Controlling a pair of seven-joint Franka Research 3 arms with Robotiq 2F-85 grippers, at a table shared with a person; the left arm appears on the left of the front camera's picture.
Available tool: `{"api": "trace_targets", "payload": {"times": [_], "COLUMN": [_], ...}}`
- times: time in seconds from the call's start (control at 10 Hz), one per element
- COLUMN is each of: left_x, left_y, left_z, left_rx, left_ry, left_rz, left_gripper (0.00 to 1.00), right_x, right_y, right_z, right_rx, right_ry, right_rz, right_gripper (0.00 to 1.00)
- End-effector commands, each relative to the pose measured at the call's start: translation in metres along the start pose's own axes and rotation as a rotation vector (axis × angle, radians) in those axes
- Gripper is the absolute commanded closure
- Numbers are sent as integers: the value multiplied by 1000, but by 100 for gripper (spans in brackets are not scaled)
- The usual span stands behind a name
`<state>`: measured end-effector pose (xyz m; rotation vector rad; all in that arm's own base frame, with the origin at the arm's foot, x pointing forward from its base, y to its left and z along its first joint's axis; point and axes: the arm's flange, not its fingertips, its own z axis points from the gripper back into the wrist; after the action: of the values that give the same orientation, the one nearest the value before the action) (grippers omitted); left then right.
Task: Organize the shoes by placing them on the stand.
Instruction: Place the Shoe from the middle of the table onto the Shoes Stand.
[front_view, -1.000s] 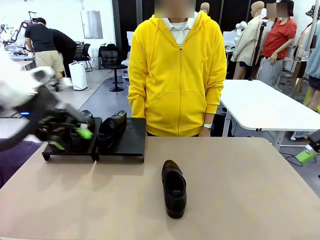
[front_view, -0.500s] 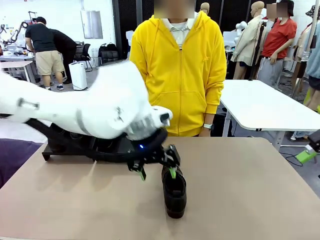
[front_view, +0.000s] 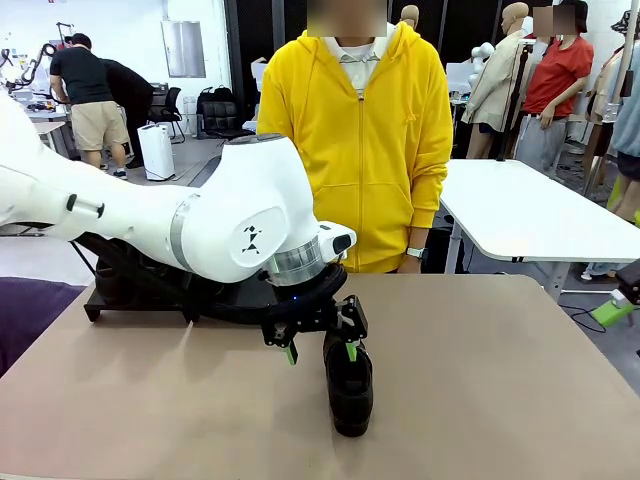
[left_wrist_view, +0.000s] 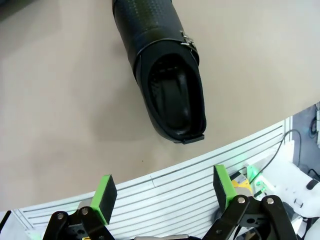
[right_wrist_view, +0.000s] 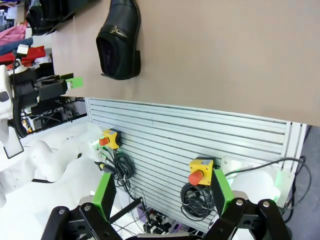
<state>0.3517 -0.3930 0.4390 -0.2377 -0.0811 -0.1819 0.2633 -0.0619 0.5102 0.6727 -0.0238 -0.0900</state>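
The black loafer (front_view: 348, 385) is lying on the tan table (front_view: 480, 380), toe pointing away from my side, near the middle. My left gripper (front_view: 318, 343) is hovering just above its heel end, jaws fully apart, holding nothing. My right gripper (right_wrist_view: 162, 195) is hanging clear of the table edge, jaws likewise apart and empty.

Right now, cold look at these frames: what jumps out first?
The big white left arm sweeps in across the table's middle, its open left gripper poised just over the heel end of a lone black shoe lying mid-table. Right behind stands a person in a bright yellow hoodie at the far edge. The black stand sits at far left, mostly hidden by the arm.
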Motion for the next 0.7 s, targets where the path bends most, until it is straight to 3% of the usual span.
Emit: {"api": "trace_targets", "payload": {"times": [0.0, 0.2, 0.6], "left_x": [7, 28, 50], "left_y": [-4, -11, 3], "left_z": [-25, -47, -84], "left_rx": [37, 112, 149], "left_ry": [-67, -157, -94], "left_rz": [-15, 40, 94], "left_gripper": [0, 0, 0], "right_x": [2, 2, 2], "right_y": [1, 1, 1], "right_z": [3, 3, 3], "right_rx": [28, 28, 28], "right_ry": [-3, -3, -3], "right_rz": [24, 24, 24], "right_gripper": [0, 0, 0]}}
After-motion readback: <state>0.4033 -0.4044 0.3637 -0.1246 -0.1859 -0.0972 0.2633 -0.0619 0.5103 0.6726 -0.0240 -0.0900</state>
